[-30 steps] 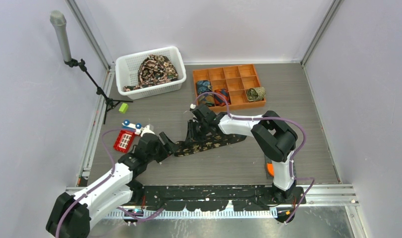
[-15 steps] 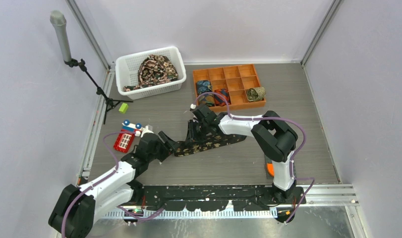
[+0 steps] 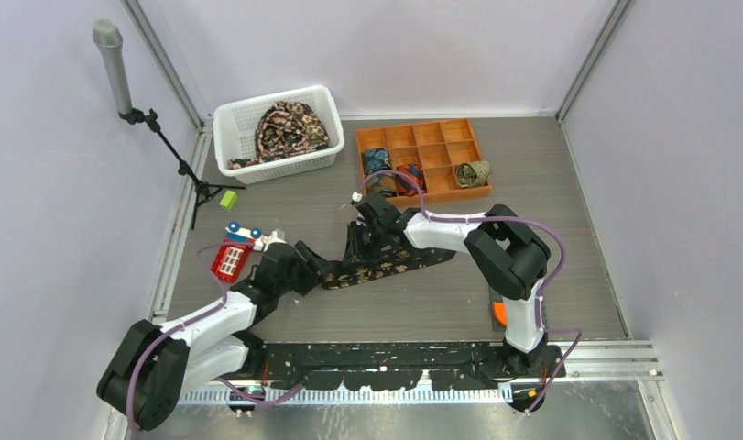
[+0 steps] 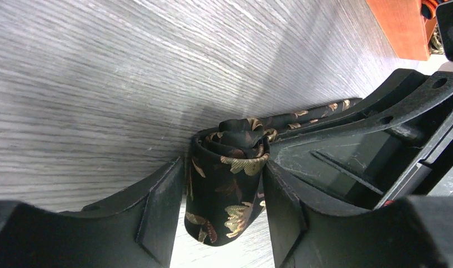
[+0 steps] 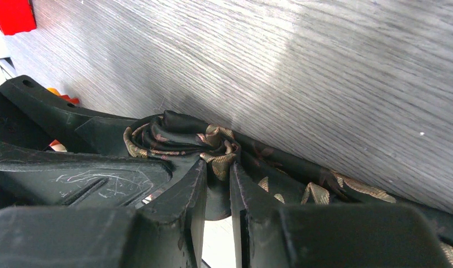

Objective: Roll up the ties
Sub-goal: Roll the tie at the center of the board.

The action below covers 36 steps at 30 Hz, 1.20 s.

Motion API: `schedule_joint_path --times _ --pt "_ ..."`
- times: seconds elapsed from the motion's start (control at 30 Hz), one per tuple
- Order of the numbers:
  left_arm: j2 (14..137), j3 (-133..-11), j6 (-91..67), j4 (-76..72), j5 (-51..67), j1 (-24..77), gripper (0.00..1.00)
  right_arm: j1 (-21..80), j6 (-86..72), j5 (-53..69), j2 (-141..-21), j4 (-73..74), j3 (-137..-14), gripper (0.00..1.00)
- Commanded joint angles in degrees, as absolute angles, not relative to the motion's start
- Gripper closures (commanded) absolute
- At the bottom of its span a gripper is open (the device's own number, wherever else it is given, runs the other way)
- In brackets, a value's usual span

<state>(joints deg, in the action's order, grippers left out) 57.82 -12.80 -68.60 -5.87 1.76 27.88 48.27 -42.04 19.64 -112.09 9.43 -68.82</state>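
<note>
A black fabric necktie with a tan floral print (image 3: 395, 263) lay stretched left to right across the middle of the grey wood-grain tabletop (image 3: 551, 229), its left end wound into a small upright roll; the left gripper (image 4: 221, 167) sat at that end with the roll filling the gap between its two black fingers (image 4: 157, 206), which seemed to press it from both sides, though the contact on the left was hard to judge. Just to the right of it, the right gripper (image 5: 217, 178) had its fingers (image 5: 193, 192) drawn nearly together, pinching a bunched fold of the same necktie. From above, the two grippers stood close beside each other over the necktie's left part, while the rest trailed off to the right under the right arm. At the far side, a white plastic mesh basket (image 3: 285, 163) held a heap of dark printed ties (image 3: 285, 126); to its right an orange compartment tray (image 3: 402, 137) held a blue roll (image 3: 376, 160), an orange-red roll (image 3: 406, 179) and an olive roll (image 3: 473, 172); a red toy (image 3: 228, 259) lay left of the left gripper.
</note>
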Motion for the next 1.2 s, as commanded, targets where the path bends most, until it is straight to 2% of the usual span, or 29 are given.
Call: schedule_joint_path --times 0.0,0.2,0.57,0.7,0.9,1.17 --pt "60.6 -11.8 -68.2 -9.1 2.0 27.5 0.46 48.8 -40.7 17.6 -111.4 12.8 -67.0 0.75" --pt "62.9 -10.8 -68.2 -11.2 1.6 27.5 0.49 48.8 -40.6 17.6 -111.5 12.8 -67.0 0.75" --pt "61.8 -11.4 -65.2 -9.4 0.9 27.5 0.77 48.8 -40.9 17.8 -110.9 13.1 -68.0 0.75" --pt "60.8 -12.2 -63.2 -7.1 0.7 27.5 0.83 48.8 -40.3 17.4 -109.5 14.9 -69.6 0.71" --pt "57.4 -14.3 -59.6 -1.0 0.4 27.5 0.87 48.8 -39.8 16.3 -105.5 17.0 -70.0 0.6" --pt "50.8 -17.3 -55.0 9.6 -4.9 27.5 0.89 49.9 -40.4 15.6 -99.7 16.8 -67.1 0.57"
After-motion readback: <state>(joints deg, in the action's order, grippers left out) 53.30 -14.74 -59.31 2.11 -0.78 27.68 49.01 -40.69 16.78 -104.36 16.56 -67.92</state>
